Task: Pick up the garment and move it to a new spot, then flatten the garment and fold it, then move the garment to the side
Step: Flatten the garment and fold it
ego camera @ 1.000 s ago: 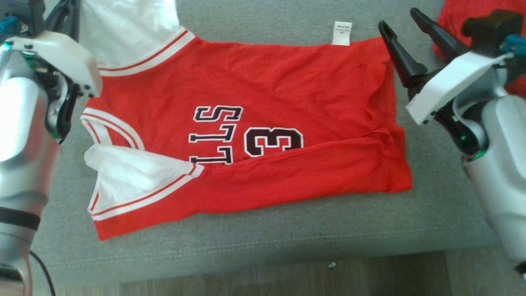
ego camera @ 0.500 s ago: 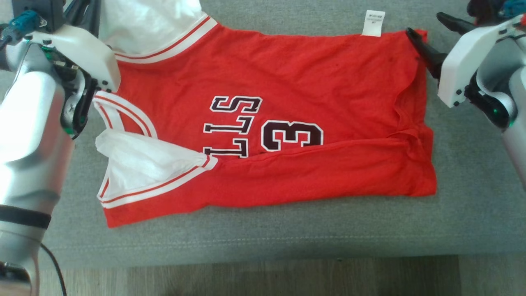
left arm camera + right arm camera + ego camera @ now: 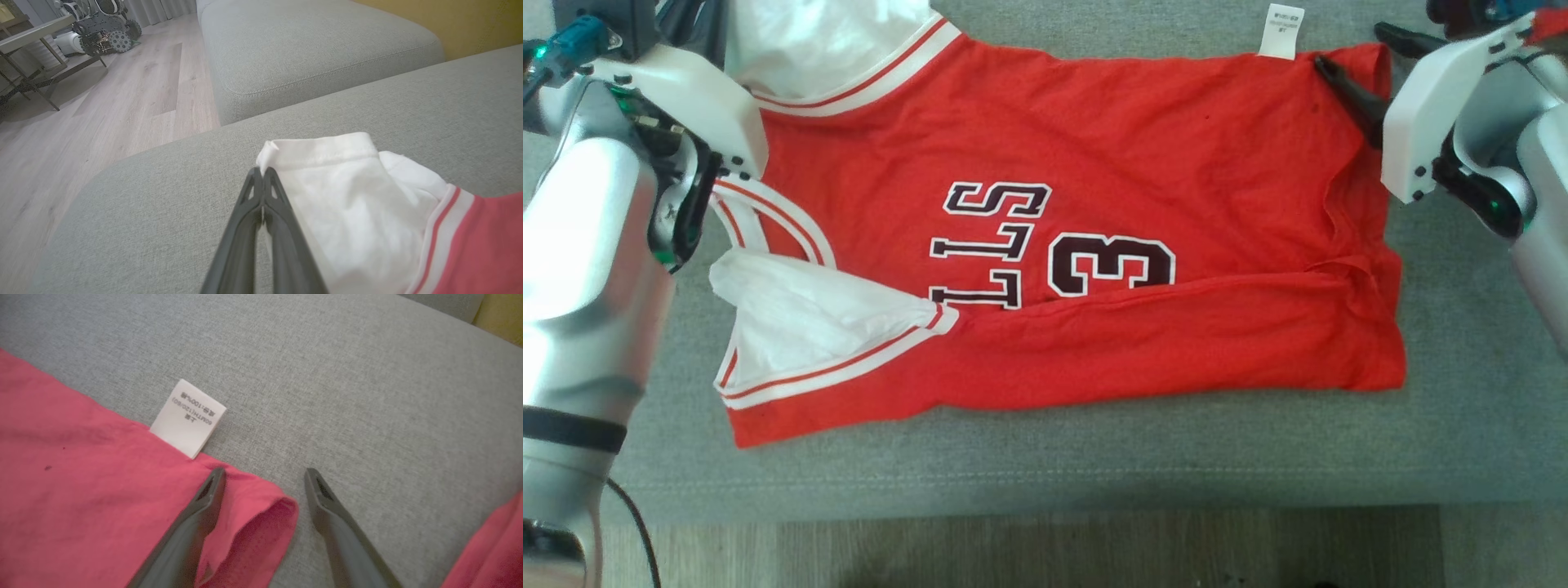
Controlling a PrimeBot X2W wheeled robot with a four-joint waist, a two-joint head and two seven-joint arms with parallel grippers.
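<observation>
The garment [image 3: 1094, 163] is a red jersey with white sleeves, black lettering and a "3", spread on the grey sofa cushion [image 3: 1045, 474] with its near edge folded over. In the left wrist view my left gripper [image 3: 261, 173] is shut on the garment at the edge of its white sleeve [image 3: 351, 196], with a sliver of white cloth between the fingers. My right gripper [image 3: 1349, 45] is open at the far right hem corner [image 3: 261, 522]. One finger [image 3: 196, 522] lies over the red cloth and the other [image 3: 335, 522] stands over bare cushion. A white label [image 3: 188, 416] sticks out just beyond.
Another red cloth [image 3: 494, 547] lies on the cushion right of my right gripper. A second grey cushion [image 3: 310, 49] stands beyond a gap. Wooden floor [image 3: 1094, 547] runs along the cushion's front edge, with a table and a wheeled machine [image 3: 106, 28] further off.
The camera has shifted. My right gripper has come in from beside the garment's right edge, so its fingers now straddle the far hem corner. The left gripper stays shut at the sleeve.
</observation>
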